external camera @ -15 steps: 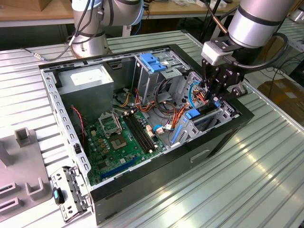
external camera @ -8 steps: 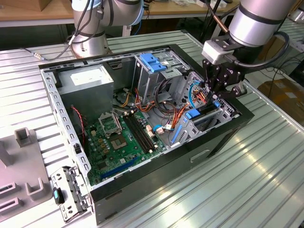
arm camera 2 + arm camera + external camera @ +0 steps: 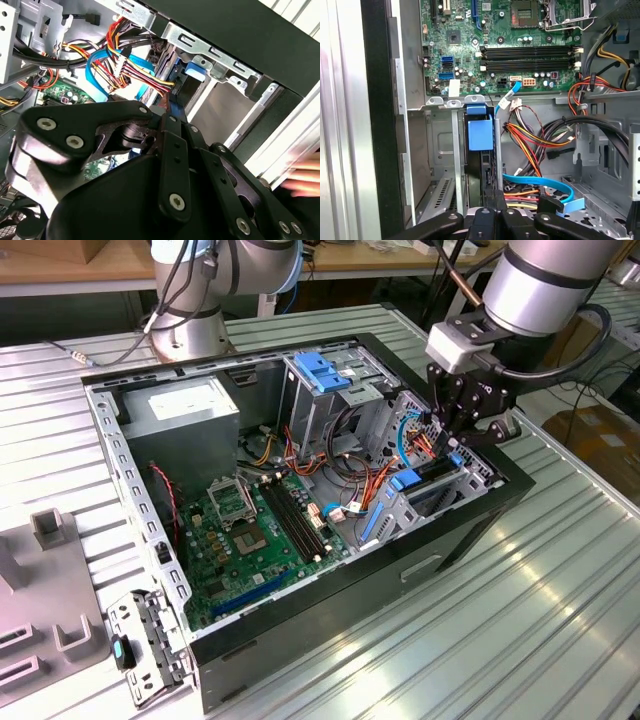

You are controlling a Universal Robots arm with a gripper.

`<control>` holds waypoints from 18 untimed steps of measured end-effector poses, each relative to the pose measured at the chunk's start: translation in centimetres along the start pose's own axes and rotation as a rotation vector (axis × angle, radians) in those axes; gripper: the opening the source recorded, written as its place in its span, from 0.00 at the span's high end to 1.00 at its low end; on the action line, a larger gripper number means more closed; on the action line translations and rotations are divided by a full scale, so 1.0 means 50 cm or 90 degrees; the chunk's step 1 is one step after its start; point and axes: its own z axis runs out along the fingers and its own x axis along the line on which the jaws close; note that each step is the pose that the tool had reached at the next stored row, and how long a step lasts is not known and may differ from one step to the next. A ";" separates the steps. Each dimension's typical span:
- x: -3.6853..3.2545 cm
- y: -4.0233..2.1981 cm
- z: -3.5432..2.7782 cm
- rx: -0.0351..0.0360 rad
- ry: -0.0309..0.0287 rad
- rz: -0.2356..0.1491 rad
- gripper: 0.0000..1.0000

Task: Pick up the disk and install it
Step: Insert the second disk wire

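The black linkage-fingered gripper (image 3: 462, 430) is reaching into the drive bay at the front corner of the open black desktop computer case (image 3: 440, 555), beside the bundle of red, yellow and black power cables (image 3: 535, 140). The disk, a dark flat hard drive edged with bright blue plastic carrier rails (image 3: 480, 135), is sitting on edge in the grey metal bay slot (image 3: 440, 150), directly ahead of the fingertips in the first wrist view. The jaws are shut, not clamped on it. Judged step: installation, the disk being seated. Completing it calls for a straight push along the slot, clear of the cables.
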 end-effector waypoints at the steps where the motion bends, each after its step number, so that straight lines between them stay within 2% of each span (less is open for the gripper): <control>1: 0.000 0.000 0.000 0.0000 0.0000 0.000 0.89; 7: 0.000 0.000 -0.003 -0.0001 0.0002 0.000 0.89; 9: 0.000 -0.001 -0.010 -0.0081 -0.0014 0.000 0.89; 12: 0.000 -0.002 -0.029 -0.0175 -0.0031 0.000 0.89; 14: 0.000 -0.003 -0.038 -0.0212 -0.0044 0.000 0.89; 16: 0.000 -0.003 -0.039 -0.0247 -0.0057 0.001 0.89; 18: 0.000 -0.003 -0.040 -0.0258 -0.0081 0.001 0.89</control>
